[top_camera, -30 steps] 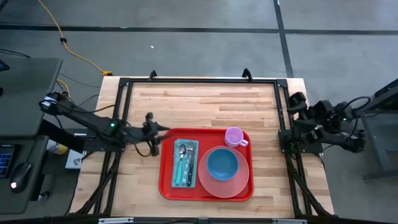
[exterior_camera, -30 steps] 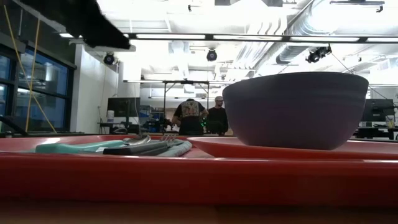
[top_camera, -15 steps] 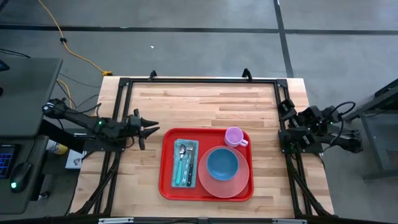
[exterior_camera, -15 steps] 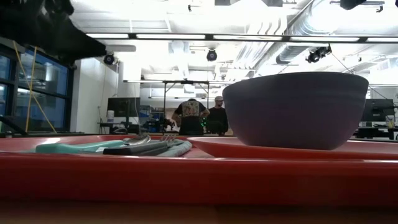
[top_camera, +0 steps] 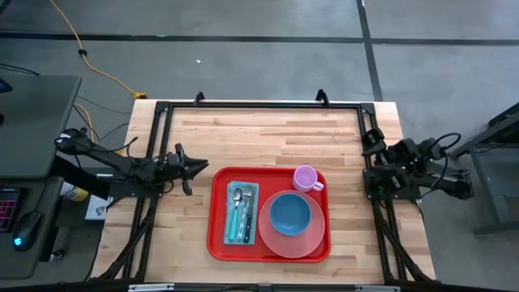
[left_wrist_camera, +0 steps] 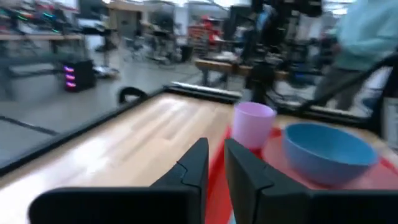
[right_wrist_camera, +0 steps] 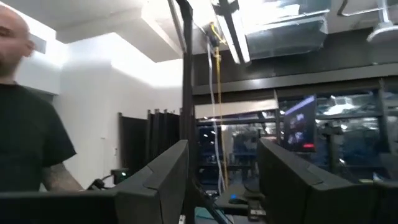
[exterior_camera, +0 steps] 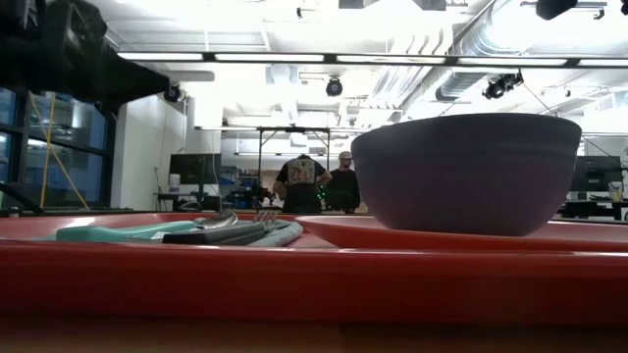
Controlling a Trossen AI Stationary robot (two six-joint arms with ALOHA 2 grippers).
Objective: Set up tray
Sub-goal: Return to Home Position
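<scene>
**A:** Where is the tray?

**B:** The large red plastic rectangular tray (top_camera: 272,176) lies flat on the pale wooden table (top_camera: 259,134), toward 6 o'clock from the table's middle.

**A:** What is on it?

**B:** A blue cloth napkin (top_camera: 230,231) fills its 9 o'clock side, with teal-handled cutlery (top_camera: 241,209) lying lengthwise on it. A round pink plate (top_camera: 292,243) sits at about 4 o'clock and carries a blue bowl (top_camera: 289,213). A small lilac plastic cup (top_camera: 305,177) stands upright in the 1 o'clock corner, just beside the plate. I cannot tell whether cup and plate touch.

**A:** And the arms?

**B:** The left gripper (left_wrist_camera: 214,149) hangs over bare wood at the tray's 10 o'clock, near its corner but apart from it, and points toward 3 o'clock. Its two dark fingers (left_wrist_camera: 198,165) stand a narrow gap apart and hold nothing.

**A:** The other one?

**B:** The right gripper (right_wrist_camera: 222,149) is folded back at the table's 3 o'clock edge, by the black metal frame (top_camera: 366,162), well apart from the tray. Its fingers are partly open and empty.
</scene>
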